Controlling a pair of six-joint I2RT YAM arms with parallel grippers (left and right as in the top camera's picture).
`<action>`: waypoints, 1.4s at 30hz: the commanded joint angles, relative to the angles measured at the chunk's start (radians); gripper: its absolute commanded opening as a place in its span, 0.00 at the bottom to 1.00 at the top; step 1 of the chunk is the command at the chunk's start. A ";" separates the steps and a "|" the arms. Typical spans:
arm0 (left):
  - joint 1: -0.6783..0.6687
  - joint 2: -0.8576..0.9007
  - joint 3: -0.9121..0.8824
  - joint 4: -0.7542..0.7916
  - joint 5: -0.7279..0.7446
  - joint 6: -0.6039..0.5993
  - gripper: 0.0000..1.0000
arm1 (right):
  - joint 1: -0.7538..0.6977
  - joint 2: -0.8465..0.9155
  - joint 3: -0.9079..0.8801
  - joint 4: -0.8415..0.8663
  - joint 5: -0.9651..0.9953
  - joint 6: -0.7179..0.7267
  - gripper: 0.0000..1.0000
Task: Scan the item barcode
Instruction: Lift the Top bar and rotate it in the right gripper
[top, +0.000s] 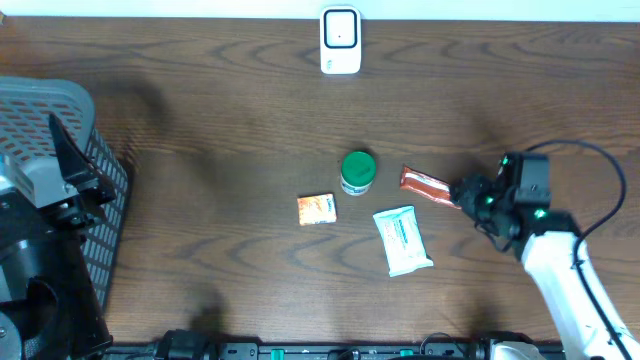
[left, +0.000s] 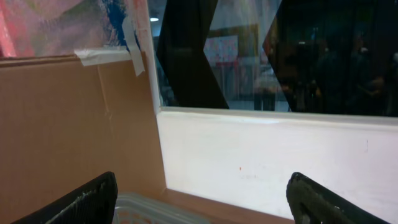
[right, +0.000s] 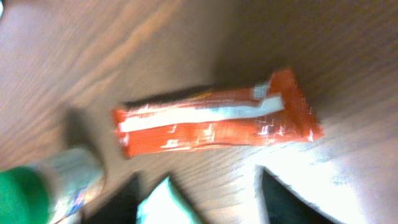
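Overhead view of a dark wood table (top: 200, 120). A white scanner (top: 340, 40) stands at the middle of the far edge. Four small things cluster right of centre: a green-lidded jar (top: 357, 172), an orange packet (top: 316, 208) near its lower left, a white wipes pack (top: 402, 240) lying at a slant below it, and a red bar (top: 428, 186) to its right.

The bar lies flat on the wood, tilted, its left end just beside the jar but apart from it. Its right end is near the right gripper (top: 463, 192), which hangs above the wood at that end. In the right wrist view the claw is spread: its dark fingers (right: 283, 202) stand apart along the near long edge of the bar, and the bar lies beyond them, not between them. No fingertip touches the wrapper.

Bare wood runs from the cluster up to the scanner, and a wide open stretch lies between the packet and a grey basket (top: 60, 95) at the left edge. The left gripper (left: 200, 198) hangs over that basket, well apart from the cluster, its fingers (left: 87, 199) spread wide with nothing between them. A black cable (top: 600, 165) loops behind the right arm near the right edge
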 joint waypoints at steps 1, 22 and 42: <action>0.007 -0.001 -0.003 0.002 0.005 -0.005 0.87 | -0.002 0.001 0.174 -0.190 -0.129 -0.006 0.99; 0.007 -0.008 -0.003 0.008 0.027 -0.006 0.87 | -0.001 0.183 0.243 -0.290 -0.032 0.816 0.86; 0.007 -0.008 -0.005 0.004 0.027 -0.005 0.87 | -0.134 0.545 0.243 -0.140 -0.095 0.771 0.38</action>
